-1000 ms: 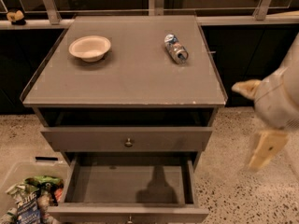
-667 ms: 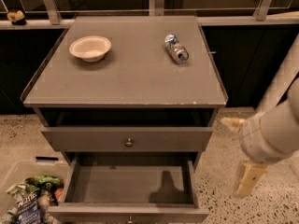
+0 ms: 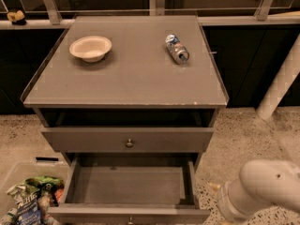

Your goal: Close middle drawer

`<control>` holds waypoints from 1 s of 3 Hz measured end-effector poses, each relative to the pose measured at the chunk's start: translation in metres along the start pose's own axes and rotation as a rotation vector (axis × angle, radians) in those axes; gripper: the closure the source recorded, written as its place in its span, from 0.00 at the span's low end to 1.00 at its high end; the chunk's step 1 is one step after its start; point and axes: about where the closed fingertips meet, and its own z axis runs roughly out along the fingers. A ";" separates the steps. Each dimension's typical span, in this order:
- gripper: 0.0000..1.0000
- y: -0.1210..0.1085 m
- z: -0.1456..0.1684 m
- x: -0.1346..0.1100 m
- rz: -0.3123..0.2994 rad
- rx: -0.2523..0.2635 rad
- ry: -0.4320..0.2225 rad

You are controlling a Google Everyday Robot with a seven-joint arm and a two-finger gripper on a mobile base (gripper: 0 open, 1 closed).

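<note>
The middle drawer (image 3: 129,185) stands pulled far out of the grey-brown cabinet, and its shallow box is empty. Its low front runs along the bottom edge of the view, where only the top of its knob (image 3: 130,220) shows. Above it, the top drawer front (image 3: 93,139) with its round knob (image 3: 129,143) is nearly flush. My gripper (image 3: 214,188) is at the lower right, just outside the open drawer's right front corner. It is mostly hidden behind my white wrist (image 3: 262,186) and cut off by the frame edge.
On the cabinet top (image 3: 126,78) sit a beige bowl (image 3: 90,48) and a can (image 3: 177,48) lying on its side. A clear bin of snack packets (image 3: 26,200) stands on the floor at the lower left. A white post (image 3: 281,78) leans at the right. A dark wall is behind.
My arm has dropped and swung left, from beside the cabinet's right side to the open drawer's right front corner. The drawer is as far out as before.
</note>
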 end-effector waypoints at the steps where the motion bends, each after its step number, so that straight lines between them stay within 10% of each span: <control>1: 0.00 0.033 0.073 0.019 0.032 -0.071 -0.001; 3: 0.00 0.042 0.084 0.019 0.020 -0.072 -0.020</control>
